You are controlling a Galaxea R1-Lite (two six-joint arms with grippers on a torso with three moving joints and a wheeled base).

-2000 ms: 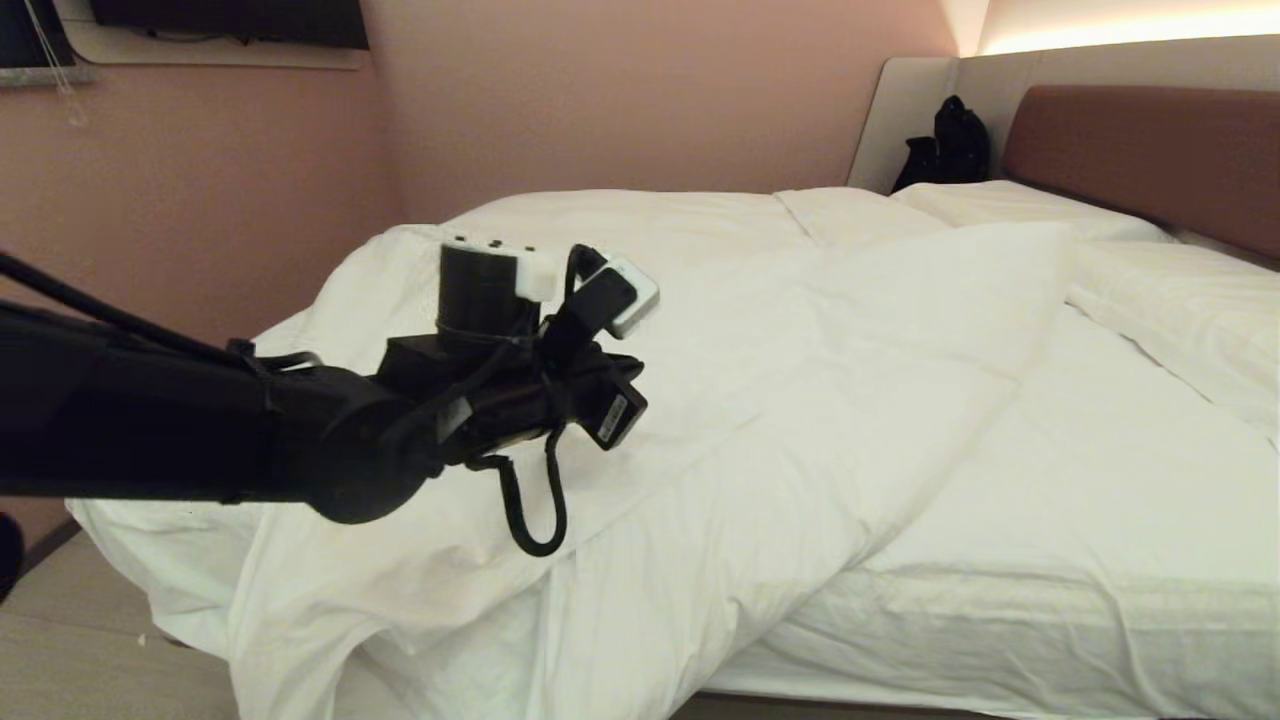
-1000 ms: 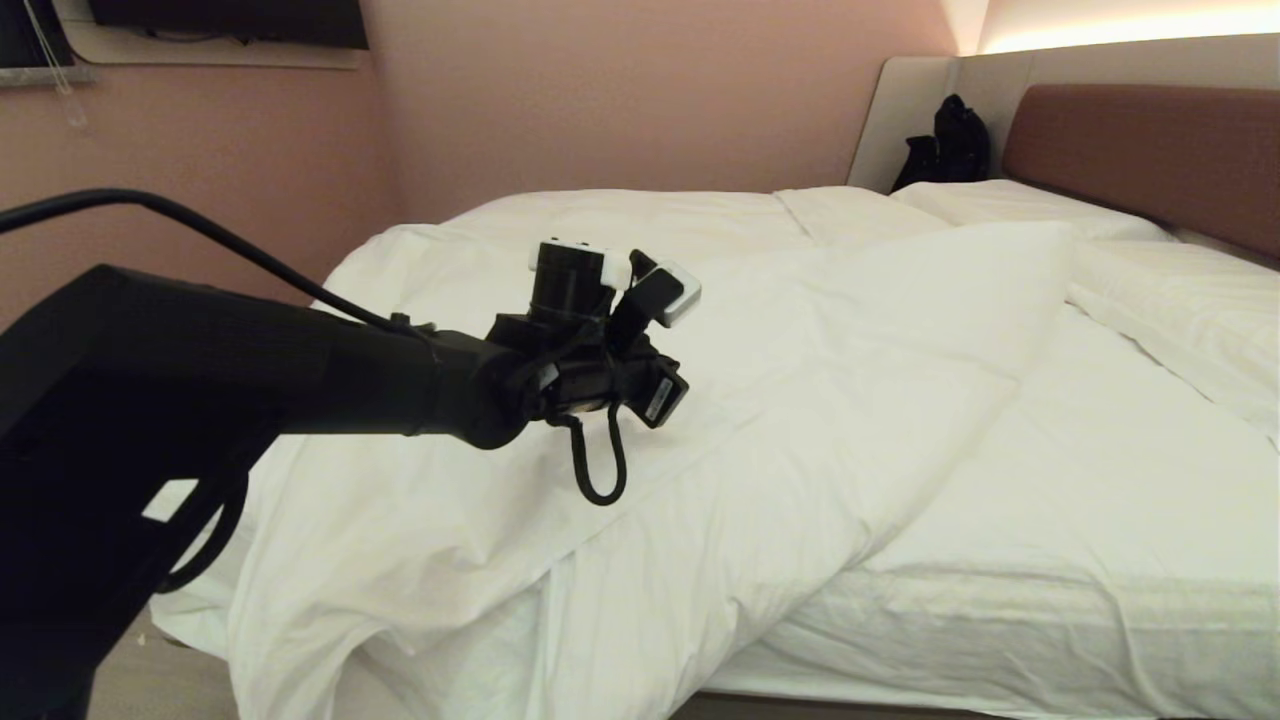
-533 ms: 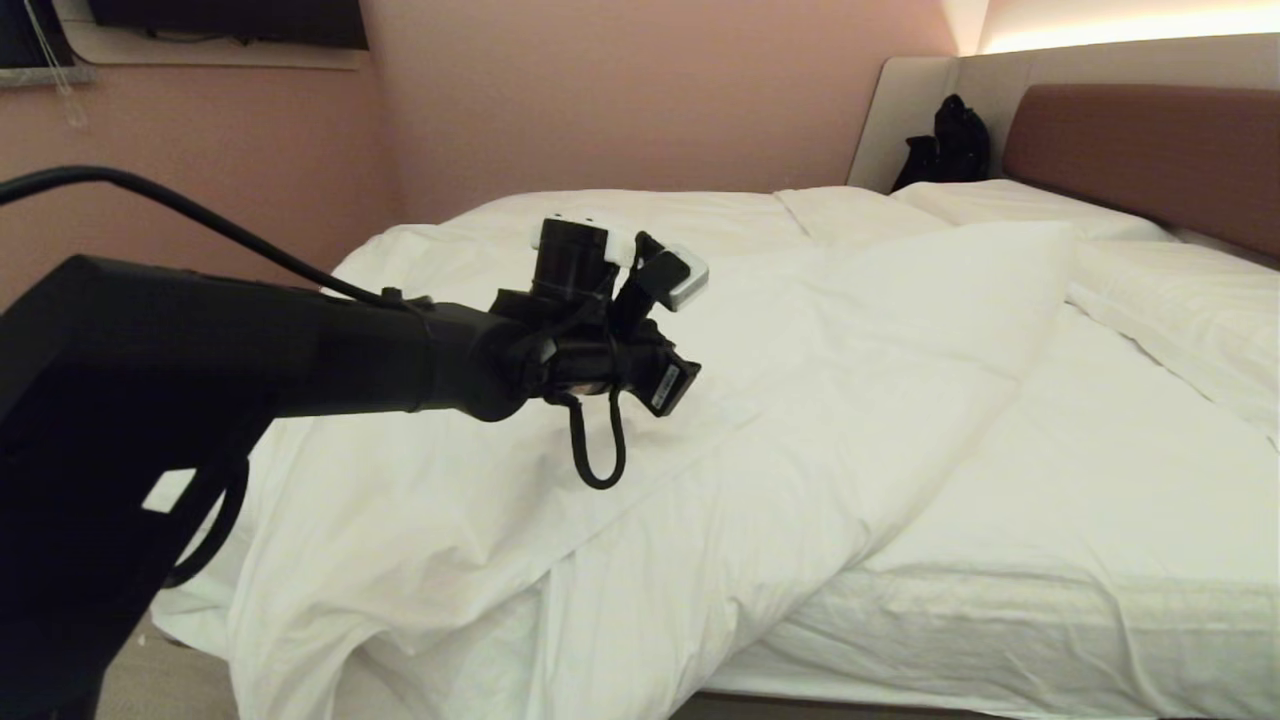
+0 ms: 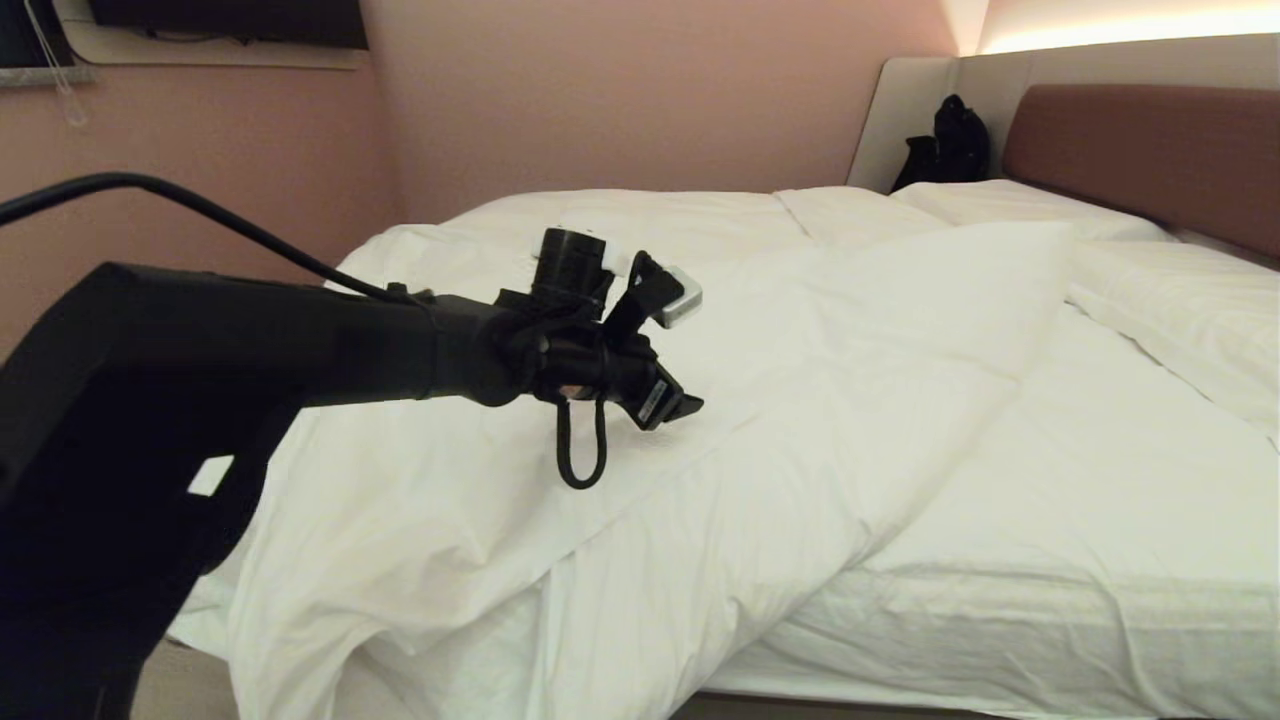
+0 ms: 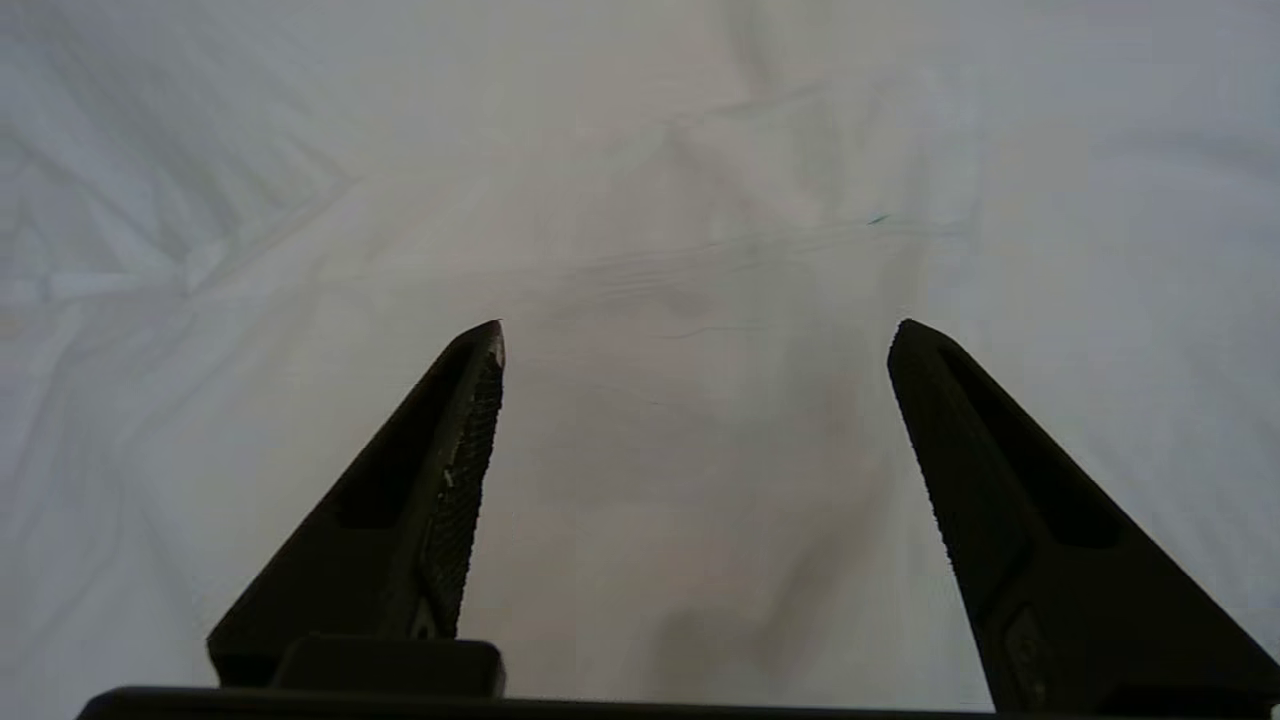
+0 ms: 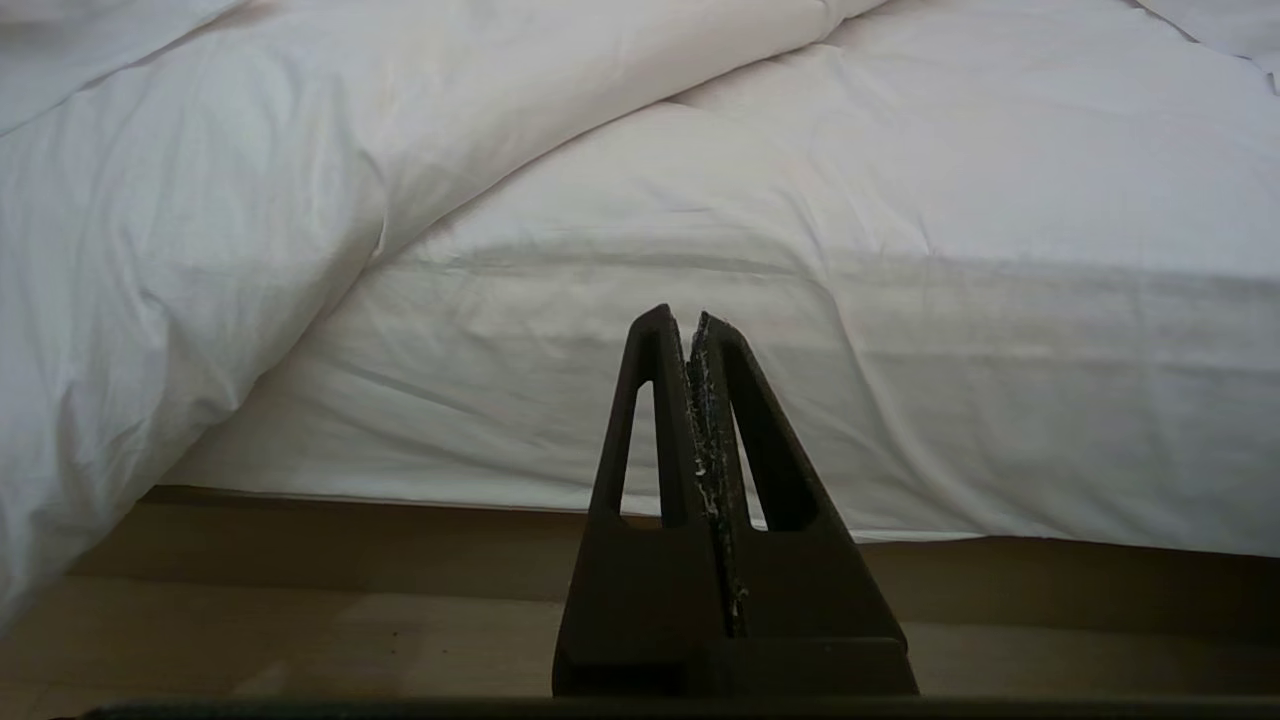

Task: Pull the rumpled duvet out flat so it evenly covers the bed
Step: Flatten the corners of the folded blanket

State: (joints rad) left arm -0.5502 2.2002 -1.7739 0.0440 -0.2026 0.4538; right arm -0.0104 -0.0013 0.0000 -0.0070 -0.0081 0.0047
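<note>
The puffy white duvet (image 4: pixel 820 330) lies rumpled across the foot half of the bed (image 4: pixel 1050 520). Its edge runs slantwise and one corner hangs over the near side. My left gripper (image 4: pixel 685 405) hovers just above the duvet's middle and points down at it. In the left wrist view the left gripper (image 5: pixel 695 335) is open, with only duvet cloth (image 5: pixel 700 150) showing between the fingers (image 5: pixel 465 440). My right gripper (image 6: pixel 690 315) is shut on nothing. It sits low by the bed's near side, facing the sheeted mattress (image 6: pixel 800 380) and the hanging duvet (image 6: pixel 200 200).
Two white pillows (image 4: pixel 1180 310) (image 4: pixel 1010 200) lie by the reddish-brown headboard (image 4: pixel 1150 150). A black bag (image 4: pixel 950 140) sits in the far corner. A pink wall (image 4: pixel 600 100) runs behind the bed. Wooden floor (image 6: pixel 300 620) lies under the near side.
My left arm has reached further out over the duvet. Its wrist has tipped down toward the cloth and its fingers have spread apart. The duvet has not moved.
</note>
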